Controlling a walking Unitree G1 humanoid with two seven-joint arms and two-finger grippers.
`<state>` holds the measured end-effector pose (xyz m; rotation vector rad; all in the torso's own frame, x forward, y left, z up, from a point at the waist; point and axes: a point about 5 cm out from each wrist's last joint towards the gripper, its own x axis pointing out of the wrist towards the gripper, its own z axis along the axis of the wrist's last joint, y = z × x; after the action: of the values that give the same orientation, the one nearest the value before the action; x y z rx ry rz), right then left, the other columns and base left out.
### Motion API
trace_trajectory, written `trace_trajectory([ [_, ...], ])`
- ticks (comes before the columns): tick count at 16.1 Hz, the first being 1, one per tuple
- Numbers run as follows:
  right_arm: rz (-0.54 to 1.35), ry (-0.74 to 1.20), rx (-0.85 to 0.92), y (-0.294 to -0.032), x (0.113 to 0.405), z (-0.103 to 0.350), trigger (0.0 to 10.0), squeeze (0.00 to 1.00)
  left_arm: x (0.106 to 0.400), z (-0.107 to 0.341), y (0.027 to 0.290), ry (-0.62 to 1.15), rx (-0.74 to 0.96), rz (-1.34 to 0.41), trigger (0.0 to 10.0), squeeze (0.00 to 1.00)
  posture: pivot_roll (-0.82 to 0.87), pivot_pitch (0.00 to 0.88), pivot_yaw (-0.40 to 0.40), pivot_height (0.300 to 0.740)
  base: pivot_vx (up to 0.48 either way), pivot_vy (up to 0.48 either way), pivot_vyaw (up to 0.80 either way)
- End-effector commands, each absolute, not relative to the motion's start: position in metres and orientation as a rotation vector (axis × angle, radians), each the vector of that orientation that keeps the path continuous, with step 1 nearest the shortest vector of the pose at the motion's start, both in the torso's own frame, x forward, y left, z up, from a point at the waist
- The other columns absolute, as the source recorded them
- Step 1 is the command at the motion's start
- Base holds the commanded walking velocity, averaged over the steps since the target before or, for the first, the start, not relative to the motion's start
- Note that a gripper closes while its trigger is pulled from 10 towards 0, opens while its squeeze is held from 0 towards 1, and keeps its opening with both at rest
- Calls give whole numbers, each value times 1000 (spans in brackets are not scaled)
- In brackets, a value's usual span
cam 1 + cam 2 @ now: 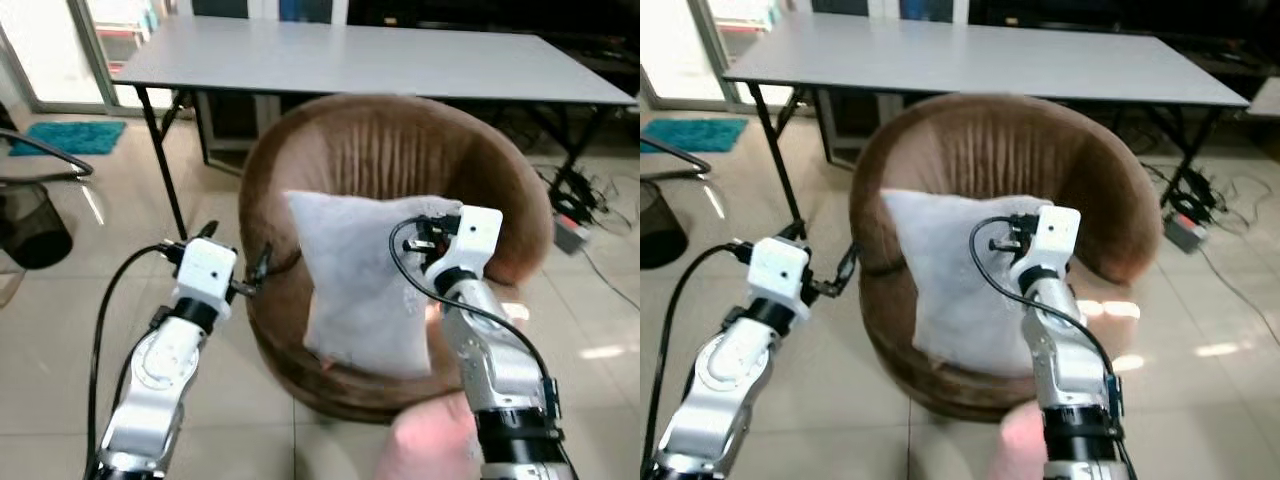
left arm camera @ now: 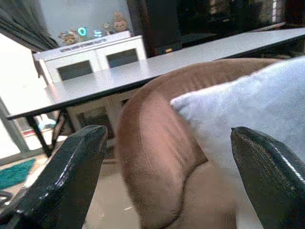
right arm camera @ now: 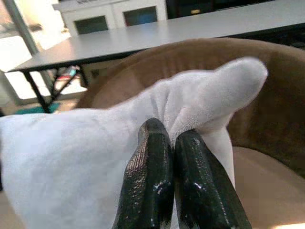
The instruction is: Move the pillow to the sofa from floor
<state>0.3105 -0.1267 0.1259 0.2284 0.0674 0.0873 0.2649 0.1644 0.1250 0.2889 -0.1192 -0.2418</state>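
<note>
Tiled floor in a pale beige fills the lower part of the head views, with a long grey table on black legs running across the top of the frame. A teal mat lies at the upper left, and a dark mesh bin sits below it at the left edge beside a curved chair leg. Cables and a power strip lie on the tiles at the right. In the left wrist view a white cabinet stands behind the table at the upper left.

A round brown sofa with a high curved back occupies the centre of the frame, just in front of the table. The white pillow stands upright over its seat, leaning toward the front rim, its lower edge near the cushion.

The right gripper reaches in from the lower right, its silver arm angled up to the pillow's upper right corner; its two black fingers are pinched together on a fold of the white fabric. The left gripper extends from the lower left and sits just beside the sofa's left outer wall, its fingers spread wide apart with nothing between them. A blurred pinkish shape shows at the bottom centre.
</note>
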Motion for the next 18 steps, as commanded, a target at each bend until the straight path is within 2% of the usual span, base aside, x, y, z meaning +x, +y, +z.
trace_trajectory([
  [1, 117, -12, 253, -122, 314, 143, 10000, 0, 264, 130, 170, -130, 305, -235, 10000, 0, 96, 0, -47, 740, 382, 0, 0],
  [14, 168, 21, 261, -116, 312, 139, 10000, 0, 263, 129, 170, -117, 317, -262, 10000, 0, 99, 0, -38, 740, 382, 0, 0],
  [18, 152, 52, 243, -117, 311, 134, 10000, 0, 255, 119, 167, -56, 342, -384, 10000, 0, 98, 0, -34, 740, 160, 0, 0],
])
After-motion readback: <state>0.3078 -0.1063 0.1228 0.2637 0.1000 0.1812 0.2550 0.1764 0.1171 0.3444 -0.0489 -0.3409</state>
